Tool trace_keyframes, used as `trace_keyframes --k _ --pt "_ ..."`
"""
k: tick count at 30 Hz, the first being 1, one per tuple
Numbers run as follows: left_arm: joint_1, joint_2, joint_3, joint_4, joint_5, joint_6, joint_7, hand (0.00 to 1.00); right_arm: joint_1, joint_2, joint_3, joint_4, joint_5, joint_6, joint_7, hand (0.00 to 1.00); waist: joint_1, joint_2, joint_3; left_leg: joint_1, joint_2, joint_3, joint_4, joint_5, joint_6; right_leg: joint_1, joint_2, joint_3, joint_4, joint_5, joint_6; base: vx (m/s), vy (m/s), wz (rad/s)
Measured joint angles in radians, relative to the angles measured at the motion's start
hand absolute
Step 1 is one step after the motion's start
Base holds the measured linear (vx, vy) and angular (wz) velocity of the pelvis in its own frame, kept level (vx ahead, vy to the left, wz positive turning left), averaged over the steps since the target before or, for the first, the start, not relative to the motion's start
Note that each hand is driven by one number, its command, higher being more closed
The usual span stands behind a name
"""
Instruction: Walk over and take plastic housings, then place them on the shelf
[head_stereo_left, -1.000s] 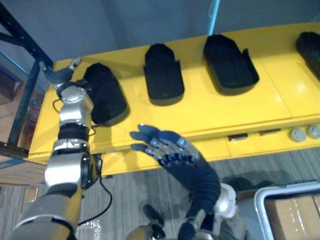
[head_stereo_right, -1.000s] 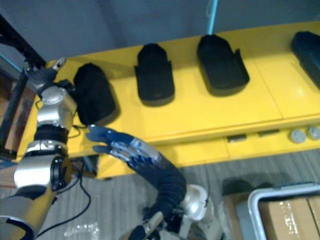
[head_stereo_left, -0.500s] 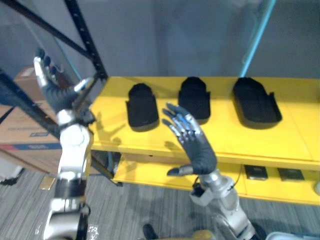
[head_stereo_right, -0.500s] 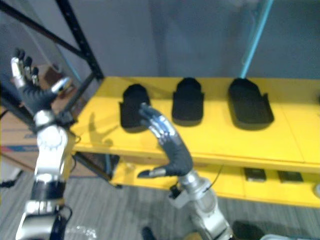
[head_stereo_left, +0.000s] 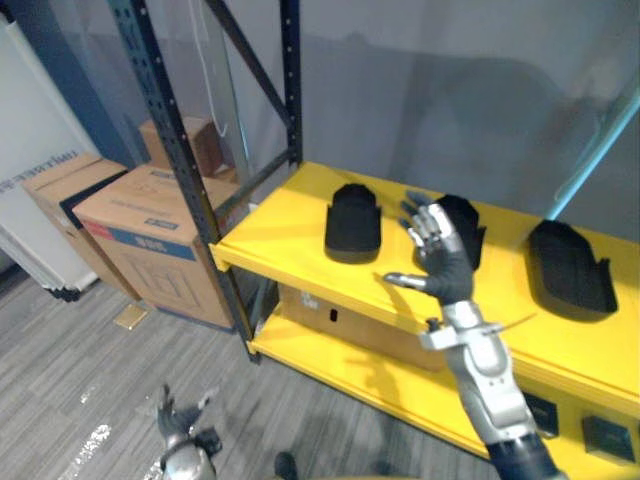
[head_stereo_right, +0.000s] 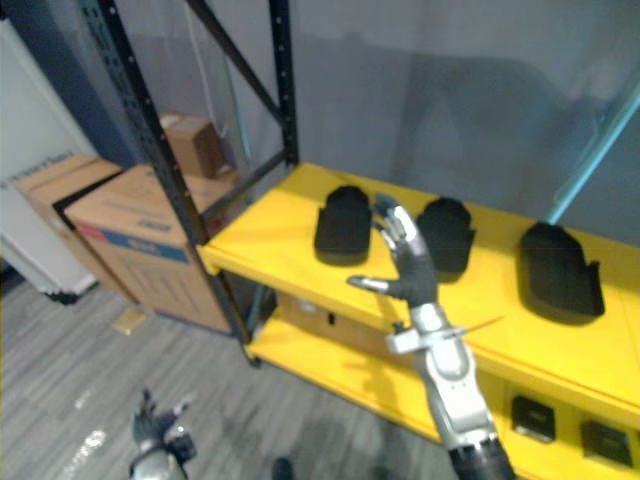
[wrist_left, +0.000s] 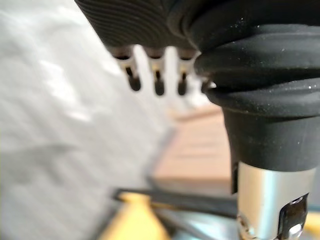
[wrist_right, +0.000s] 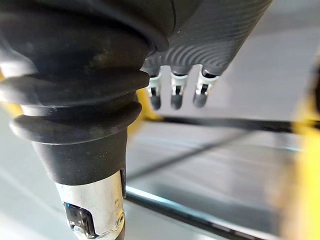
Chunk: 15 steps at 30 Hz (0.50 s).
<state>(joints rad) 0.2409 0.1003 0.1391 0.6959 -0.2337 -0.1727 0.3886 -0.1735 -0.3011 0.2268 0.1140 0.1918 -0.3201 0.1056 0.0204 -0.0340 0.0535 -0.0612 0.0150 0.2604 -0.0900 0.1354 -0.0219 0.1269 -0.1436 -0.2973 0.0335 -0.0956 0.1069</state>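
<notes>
I count three black plastic housings on the upper yellow shelf (head_stereo_left: 290, 228), set in a row and well apart from one another: the left housing (head_stereo_left: 353, 221), the middle housing (head_stereo_left: 472, 225) and the right housing (head_stereo_left: 570, 268). None is held.

The right robot hand (head_stereo_left: 443, 266) is raised in front of the middle housing and partly covers it. Its fingers are straight and spread, the thumb is out to the side, and it grips nothing.

The left robot hand (head_stereo_left: 181, 438) hangs low over the grey floor (head_stereo_left: 70, 400). Its fingers (wrist_left: 158, 84) are straight and empty.

A lower yellow shelf (head_stereo_left: 340, 362) carries small dark parts (head_stereo_left: 604, 437) at its far right. A black rack upright (head_stereo_left: 168, 140) stands at the shelf's left end, with cardboard boxes (head_stereo_left: 150, 238) on the floor beside it.
</notes>
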Motion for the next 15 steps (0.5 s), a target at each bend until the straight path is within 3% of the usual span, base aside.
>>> trace_keyframes --k 2,6,8,10,14,15 --pt "-0.017 0.002 0.010 0.048 0.009 0.001 -0.046 0.00 -0.045 -0.014 0.023 0.084 -0.044 0.015 0.024 0.00 0.012 0.005 0.005 -0.007 -0.006 0.000 0.000 -0.001 0.001 -0.002 -0.003 -0.001 -0.004 0.000 0.000 0.04 0.053 0.16" --pt "-0.042 0.014 0.016 0.137 0.047 0.036 -0.151 0.00 -0.175 -0.039 0.038 0.269 -0.136 0.015 0.079 0.00 0.025 0.045 0.033 -0.006 -0.018 0.013 0.000 -0.005 0.007 0.000 -0.014 0.000 -0.012 0.000 0.000 0.05 0.051 0.00" --pt "-0.047 0.023 0.018 0.164 0.042 0.051 -0.166 0.00 -0.204 -0.044 0.043 0.320 -0.175 0.023 0.085 0.00 0.025 0.034 0.044 0.011 -0.023 0.019 0.000 -0.008 0.011 0.018 -0.018 0.000 -0.012 0.001 0.001 0.08 0.016 -0.03" --pt "-0.048 0.036 0.019 0.194 0.031 0.066 -0.178 0.00 -0.219 -0.042 0.044 0.363 -0.222 0.064 0.013 0.00 0.028 0.013 0.050 0.031 -0.027 0.023 0.000 -0.015 0.021 0.036 -0.028 0.000 -0.011 -0.002 0.006 0.13 0.001 -0.05" --pt "-0.051 0.032 0.051 0.216 -0.005 0.067 -0.206 0.00 -0.243 -0.035 0.012 0.399 -0.268 0.060 -0.158 0.00 0.028 0.008 0.059 0.035 -0.027 0.027 0.000 -0.017 0.024 0.041 -0.029 0.000 -0.006 0.000 0.019 0.14 -0.026 -0.05" --pt "-0.053 0.032 0.064 0.228 -0.005 0.066 -0.214 0.00 -0.243 -0.021 -0.005 0.401 -0.301 0.052 -0.236 0.00 0.026 0.011 0.062 0.046 -0.028 0.027 0.000 -0.019 0.026 0.050 -0.029 0.001 -0.004 -0.001 0.019 0.13 -0.035 -0.03"
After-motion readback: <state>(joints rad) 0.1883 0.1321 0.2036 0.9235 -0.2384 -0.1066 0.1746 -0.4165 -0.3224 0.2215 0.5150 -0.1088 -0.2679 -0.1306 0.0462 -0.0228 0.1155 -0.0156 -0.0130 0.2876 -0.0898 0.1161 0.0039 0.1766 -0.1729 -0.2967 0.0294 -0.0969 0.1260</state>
